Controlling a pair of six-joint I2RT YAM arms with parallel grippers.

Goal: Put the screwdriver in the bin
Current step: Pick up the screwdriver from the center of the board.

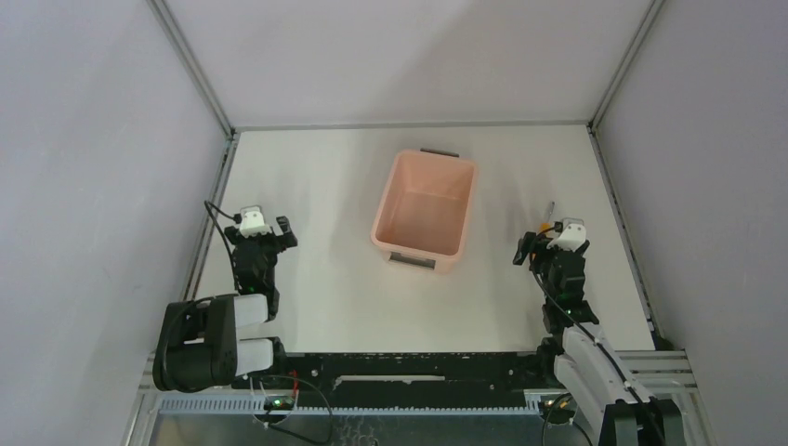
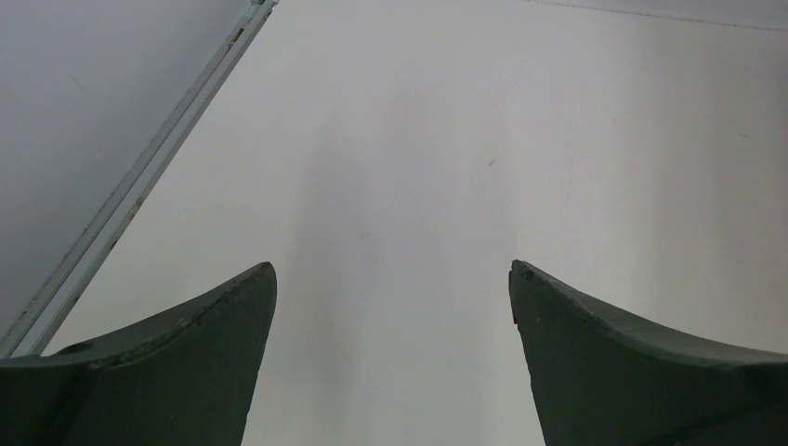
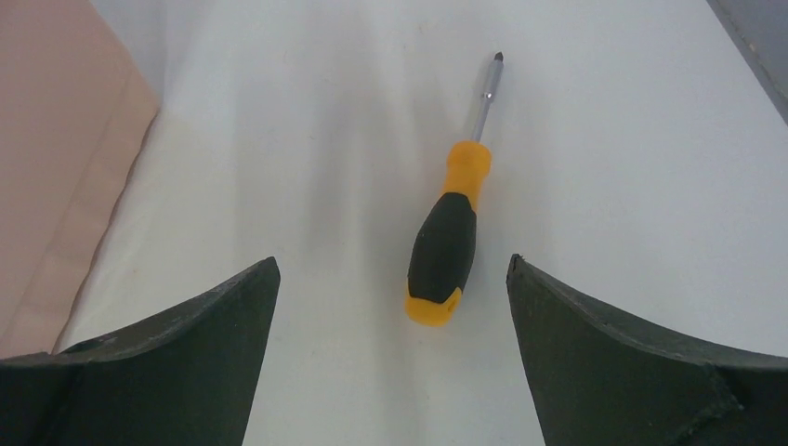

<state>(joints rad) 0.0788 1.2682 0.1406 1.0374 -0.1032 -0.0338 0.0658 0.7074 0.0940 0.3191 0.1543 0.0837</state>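
The screwdriver lies flat on the white table, with a black handle, orange-yellow ends and a thin metal shaft pointing away from me. In the top view the screwdriver is right of the bin. My right gripper is open and empty, and the handle's butt lies just ahead of the fingertips, nearer the right finger. It shows in the top view too. The salmon-pink bin stands empty at mid-table, and its wall shows at the left of the right wrist view. My left gripper is open and empty over bare table, left of the bin.
Grey walls with metal frame rails close the table on the left, right and back. A rail runs close by the left gripper. The bin's dark grey handles are at its near and far ends.
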